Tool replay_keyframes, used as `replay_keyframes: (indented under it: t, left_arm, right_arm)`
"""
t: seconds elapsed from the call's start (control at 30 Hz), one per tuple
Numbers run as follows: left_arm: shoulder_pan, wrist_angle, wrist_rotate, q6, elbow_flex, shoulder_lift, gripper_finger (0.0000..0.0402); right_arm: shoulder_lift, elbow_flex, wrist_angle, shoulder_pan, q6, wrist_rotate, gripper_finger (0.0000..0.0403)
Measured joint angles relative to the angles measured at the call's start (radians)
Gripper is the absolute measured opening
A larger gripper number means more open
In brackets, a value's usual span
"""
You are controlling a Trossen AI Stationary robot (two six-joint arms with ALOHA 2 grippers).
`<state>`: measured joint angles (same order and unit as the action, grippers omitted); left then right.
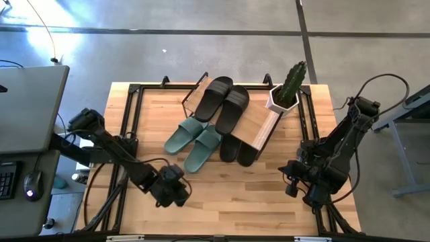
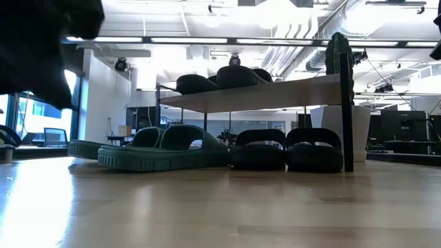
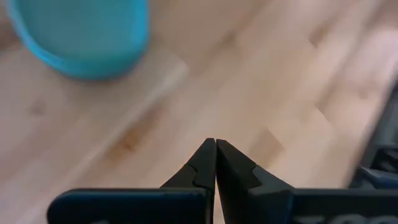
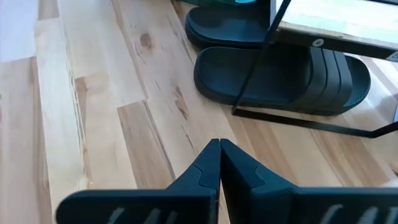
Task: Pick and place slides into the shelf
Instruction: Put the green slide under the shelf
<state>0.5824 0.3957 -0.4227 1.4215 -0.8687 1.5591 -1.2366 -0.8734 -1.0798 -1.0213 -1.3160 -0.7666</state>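
- The shelf (image 1: 254,122) stands slantwise near the middle of the table (image 1: 228,202), toward its far half, light plank top on thin black legs.
- One black pair of slides (image 1: 223,102) lies on top of the shelf plank, at its far end, side by side and touching; in the low view they show as dark humps (image 2: 222,79) above the plank.
- The second black pair (image 1: 238,149) sits under the shelf on the tabletop, their near ends sticking out past the plank edge; the low view shows them (image 2: 286,149) side by side between the shelf legs.
- The green pair (image 1: 193,139) lies on the table just beside the shelf, on its left, outside the frame, close against the black pairs; in the low view they (image 2: 155,148) rest flat next to the under-shelf pair.
- A potted cactus (image 1: 289,87) in a white pot stands at the far right end of the shelf.
- The left gripper (image 1: 176,193) is near the table's front, well apart from all slides, with the green pair farther in; its wrist view shows the fingers (image 3: 202,165) pressed together on nothing, above bare wood.
- The right gripper (image 1: 294,180) is near the front right, apart from the shelf; its fingers (image 4: 208,163) are likewise closed and empty, with the under-shelf black slide (image 4: 283,74) and a shelf leg ahead of them.
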Motion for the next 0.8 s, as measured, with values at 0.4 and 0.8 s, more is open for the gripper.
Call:
replay_keyframes:
  t: [0.4,0.8]
  left_arm:
    - [-0.146,0.049,0.060,-0.139,0.005,0.103,0.0000]
    - [-0.295,0.039,0.051,-0.277,0.005,0.132,0.0000]
  right_arm:
    - [0.000,0.000,-0.007,0.000,-0.049,0.000,0.0000]
    - [0.000,0.000,-0.021,0.000,-0.056,-0.001,0.0000]
